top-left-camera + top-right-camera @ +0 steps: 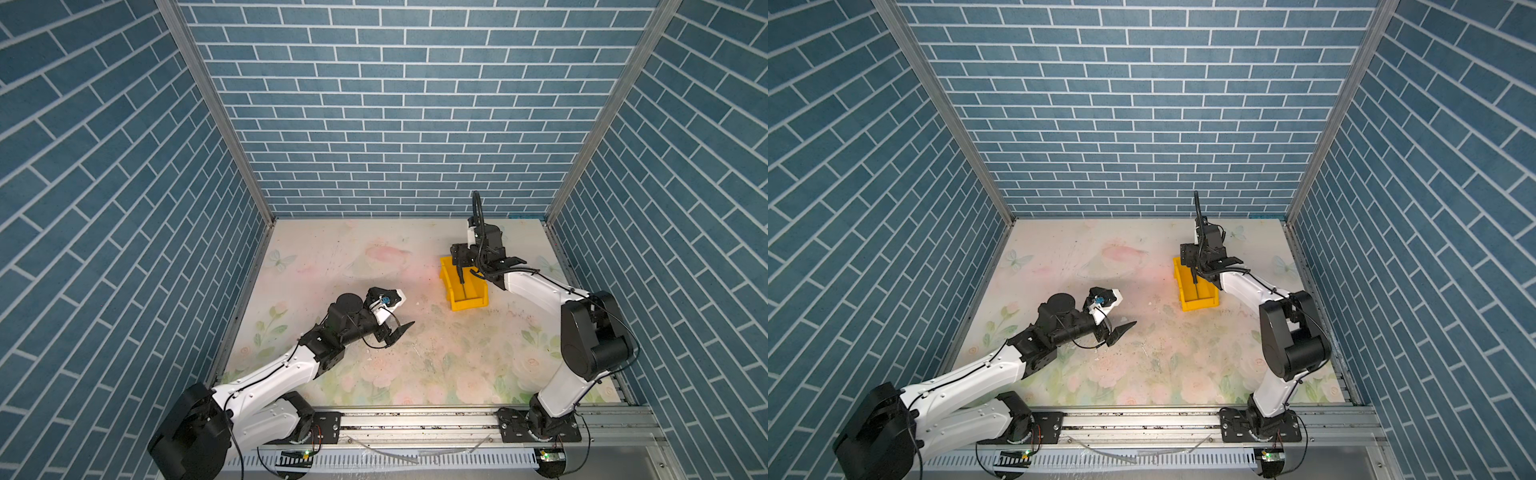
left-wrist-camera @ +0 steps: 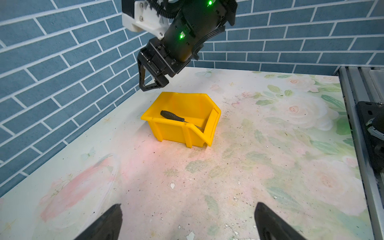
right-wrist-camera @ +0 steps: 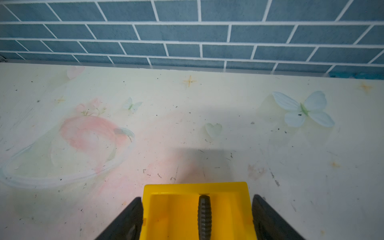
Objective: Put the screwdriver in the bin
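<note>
Left wrist: screwdriver [image 2: 172,116] inside yellow bin [image 2: 174,133]

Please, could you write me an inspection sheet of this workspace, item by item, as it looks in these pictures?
Surface: floral-print tabletop, scuffed, with dark specks.
Job's things: the screwdriver lies inside the yellow bin, handle toward the tall back wall, shaft toward the low front lip.
Clutter: only small white chips on the tabletop.
Grippers: right gripper open, above the bin, holding nothing; left gripper open, empty, apart from the bin.
Cables: a black cable arches above the right wrist; thinner ones run along both arms.
Surroundings: blue brick-pattern walls on three sides; aluminium rail at the front.
</note>
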{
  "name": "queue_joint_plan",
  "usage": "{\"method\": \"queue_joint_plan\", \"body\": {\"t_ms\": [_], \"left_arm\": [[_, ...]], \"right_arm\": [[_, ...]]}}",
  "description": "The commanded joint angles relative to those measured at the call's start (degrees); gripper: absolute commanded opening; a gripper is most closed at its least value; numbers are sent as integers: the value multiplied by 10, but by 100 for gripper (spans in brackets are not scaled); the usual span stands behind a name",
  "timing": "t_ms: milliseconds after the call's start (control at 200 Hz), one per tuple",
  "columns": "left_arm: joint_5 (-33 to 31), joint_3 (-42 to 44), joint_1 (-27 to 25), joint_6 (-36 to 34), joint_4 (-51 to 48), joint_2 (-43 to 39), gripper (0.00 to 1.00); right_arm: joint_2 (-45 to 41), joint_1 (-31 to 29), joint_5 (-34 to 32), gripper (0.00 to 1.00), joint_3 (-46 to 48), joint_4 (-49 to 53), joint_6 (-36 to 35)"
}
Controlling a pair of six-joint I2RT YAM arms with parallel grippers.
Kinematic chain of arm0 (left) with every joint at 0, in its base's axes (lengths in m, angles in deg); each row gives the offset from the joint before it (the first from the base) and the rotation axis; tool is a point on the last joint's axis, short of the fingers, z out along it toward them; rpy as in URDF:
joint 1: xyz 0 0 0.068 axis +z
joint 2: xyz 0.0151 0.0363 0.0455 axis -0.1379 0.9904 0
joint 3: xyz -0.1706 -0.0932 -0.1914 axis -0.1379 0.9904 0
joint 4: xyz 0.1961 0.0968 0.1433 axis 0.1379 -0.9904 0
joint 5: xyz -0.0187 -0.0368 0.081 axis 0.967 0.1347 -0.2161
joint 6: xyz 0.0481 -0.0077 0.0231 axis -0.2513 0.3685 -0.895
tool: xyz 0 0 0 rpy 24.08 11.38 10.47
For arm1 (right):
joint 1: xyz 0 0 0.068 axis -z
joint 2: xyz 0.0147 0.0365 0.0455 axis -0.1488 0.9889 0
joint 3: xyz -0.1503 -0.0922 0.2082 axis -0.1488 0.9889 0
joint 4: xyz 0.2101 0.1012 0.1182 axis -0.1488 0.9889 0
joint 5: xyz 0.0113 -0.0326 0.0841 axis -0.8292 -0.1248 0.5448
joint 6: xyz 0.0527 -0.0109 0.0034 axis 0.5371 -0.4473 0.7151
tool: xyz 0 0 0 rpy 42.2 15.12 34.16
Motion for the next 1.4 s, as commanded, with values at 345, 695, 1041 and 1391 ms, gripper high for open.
{"method": "queue_joint_plan", "body": {"t_ms": [345, 695, 1041, 1391], "left_arm": [[-176, 69, 53, 71, 140, -40, 100], [-337, 59, 198, 58, 70, -38, 100], [-480, 95, 259, 14, 170, 80, 100], [-410, 121, 304, 78, 306, 143, 100]], "right_arm": [[-244, 69, -55, 92, 219, -124, -45], [-333, 142, -112, 93, 353, -173, -75], [-252, 203, -110, 93, 434, -310, -59], [-187, 227, -64, 95, 433, -355, -64]]}}
